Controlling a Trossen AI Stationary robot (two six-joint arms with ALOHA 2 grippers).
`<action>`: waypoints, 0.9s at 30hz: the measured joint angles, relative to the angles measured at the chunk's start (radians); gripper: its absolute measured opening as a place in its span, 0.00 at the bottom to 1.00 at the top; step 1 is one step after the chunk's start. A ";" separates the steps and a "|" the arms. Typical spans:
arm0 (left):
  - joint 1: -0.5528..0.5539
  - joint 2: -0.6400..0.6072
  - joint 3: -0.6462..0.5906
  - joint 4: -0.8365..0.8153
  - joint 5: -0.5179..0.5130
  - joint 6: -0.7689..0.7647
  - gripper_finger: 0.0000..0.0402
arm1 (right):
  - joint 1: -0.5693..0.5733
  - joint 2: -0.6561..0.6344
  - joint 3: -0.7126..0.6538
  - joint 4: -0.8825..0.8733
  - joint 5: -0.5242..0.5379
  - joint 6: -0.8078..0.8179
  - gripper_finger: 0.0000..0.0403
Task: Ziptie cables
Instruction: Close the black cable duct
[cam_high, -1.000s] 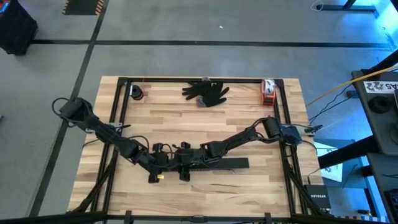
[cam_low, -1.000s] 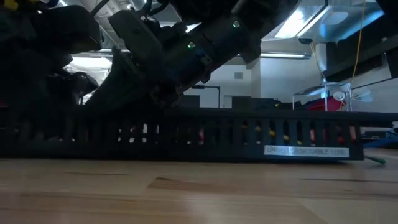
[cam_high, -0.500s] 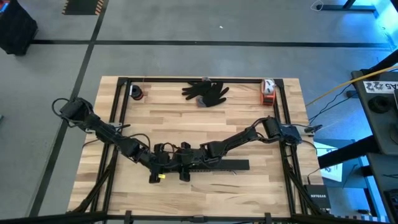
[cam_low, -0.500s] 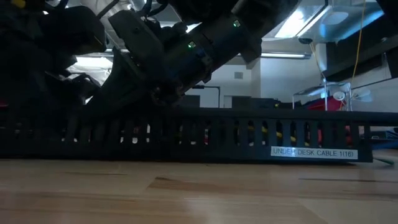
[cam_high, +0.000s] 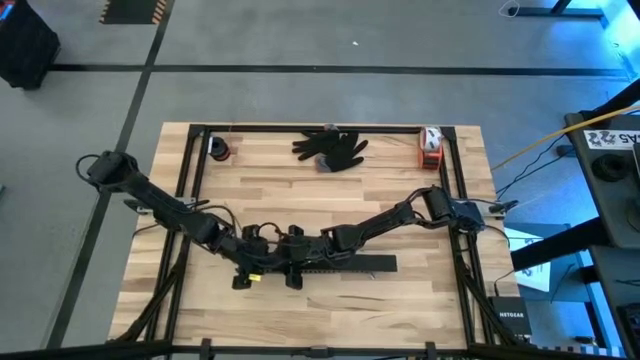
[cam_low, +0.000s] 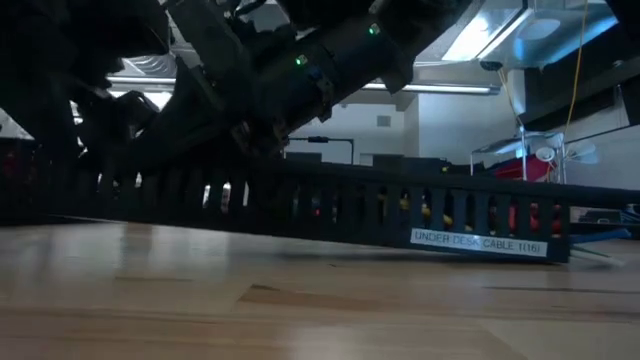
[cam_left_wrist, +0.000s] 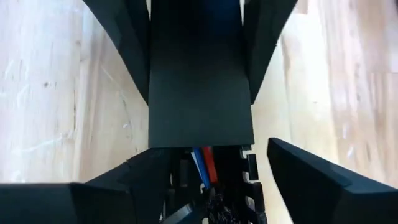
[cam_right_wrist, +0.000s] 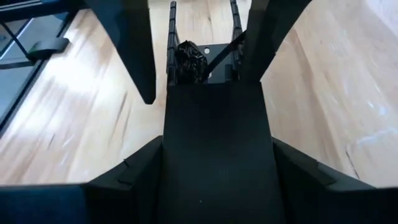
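Observation:
The long black slotted channel (cam_high: 370, 264) lies along the table's near part. In the low view the channel (cam_low: 440, 215) slants, its left end raised and its right end on the wood. The cables lie inside it: blue and red wires (cam_left_wrist: 202, 165) show in the left wrist view, a dark bundle (cam_right_wrist: 188, 57) in the right wrist view. A flat black cover (cam_right_wrist: 217, 149) closes part of the channel. My left gripper (cam_high: 262, 264) and my right gripper (cam_high: 306, 262) face each other along the channel, each straddling it. My left gripper (cam_left_wrist: 211, 171) is part open around the channel at its open stretch near the left end, its right finger (cam_left_wrist: 143, 177) clear of the side wall, lying along it from the table's left. That end is raised off the table. My right gripper (cam_right_wrist: 217, 146) pinches the covered stretch of the channel between its fingers (cam_right_wrist: 140, 165), one on each side wall, coming along it from the right, slanting down.
A black glove (cam_high: 332, 148) lies at the far edge, a red and white object (cam_high: 430, 148) at the far right corner, and a small dark round thing (cam_high: 220, 150) at the far left. Black frame rails (cam_high: 190, 190) run along the table's sides. Bare wood lies between.
The channel's left end has risen off the table while its right end has stayed down, so it now slants. My left gripper has gone up with that end, and its arm has swung toward the table's left. The channel has shifted slightly along its length.

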 joint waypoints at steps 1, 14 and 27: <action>0.000 0.001 0.000 -0.004 0.000 0.007 0.62 | 0.000 0.000 0.000 0.001 -0.001 0.000 0.57; 0.040 0.084 -0.007 0.033 0.062 -0.004 0.73 | 0.000 0.007 -0.006 -0.008 -0.005 0.004 0.57; 0.053 -0.056 0.058 -0.103 -0.009 0.071 0.74 | 0.000 0.006 -0.007 -0.010 -0.001 0.004 0.57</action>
